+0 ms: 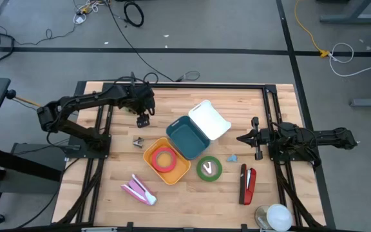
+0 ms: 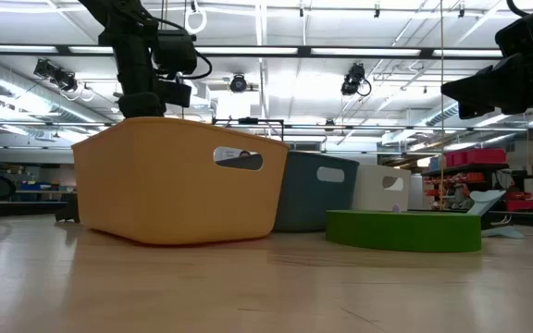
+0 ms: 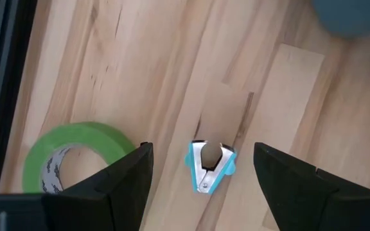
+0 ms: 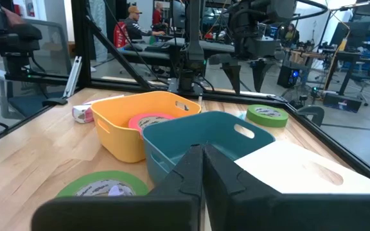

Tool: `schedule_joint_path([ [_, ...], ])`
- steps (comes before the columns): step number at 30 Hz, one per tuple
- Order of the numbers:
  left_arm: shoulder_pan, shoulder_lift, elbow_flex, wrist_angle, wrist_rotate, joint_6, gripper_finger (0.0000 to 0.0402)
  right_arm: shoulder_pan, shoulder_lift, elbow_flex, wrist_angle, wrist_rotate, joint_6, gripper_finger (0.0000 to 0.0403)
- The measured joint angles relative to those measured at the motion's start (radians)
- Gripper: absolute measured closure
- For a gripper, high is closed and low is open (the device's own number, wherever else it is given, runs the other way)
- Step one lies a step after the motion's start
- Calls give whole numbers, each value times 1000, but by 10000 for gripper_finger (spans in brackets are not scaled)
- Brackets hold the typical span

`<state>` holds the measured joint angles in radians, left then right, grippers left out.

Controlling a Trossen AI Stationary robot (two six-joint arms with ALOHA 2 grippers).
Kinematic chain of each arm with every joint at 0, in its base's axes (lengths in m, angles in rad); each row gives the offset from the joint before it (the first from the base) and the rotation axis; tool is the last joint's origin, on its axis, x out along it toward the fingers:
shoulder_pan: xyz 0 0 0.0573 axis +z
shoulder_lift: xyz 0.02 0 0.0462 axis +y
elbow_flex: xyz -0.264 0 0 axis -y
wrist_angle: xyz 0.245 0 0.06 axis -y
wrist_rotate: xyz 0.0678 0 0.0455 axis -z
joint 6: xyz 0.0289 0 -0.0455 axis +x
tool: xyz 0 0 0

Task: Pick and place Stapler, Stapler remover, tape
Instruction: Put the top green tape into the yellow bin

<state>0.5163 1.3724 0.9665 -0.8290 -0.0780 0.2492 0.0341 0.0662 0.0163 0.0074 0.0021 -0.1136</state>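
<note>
Lots of bare wood on the table [image 1: 118,164] near its left edge. Three bins side by side in the middle: orange bin [image 1: 167,161], teal bin [image 1: 187,136], white bin [image 1: 209,119]. Left gripper [image 1: 143,121] part open, holding nothing, up above the small staple remover [image 3: 209,166]. Right gripper [image 1: 245,138] shut tight, empty, by the right edge.

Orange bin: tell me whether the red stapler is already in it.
No. The red stapler lies on the table, right of the orange bin, which holds only a pink tape roll.
</note>
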Motion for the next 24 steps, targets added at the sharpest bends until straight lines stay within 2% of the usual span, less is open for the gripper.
schedule_joint_path([
  [24, 0, 0, 0, -14, 1, -29, 129, 0, 0, 0, 0, 0, 0, 390],
])
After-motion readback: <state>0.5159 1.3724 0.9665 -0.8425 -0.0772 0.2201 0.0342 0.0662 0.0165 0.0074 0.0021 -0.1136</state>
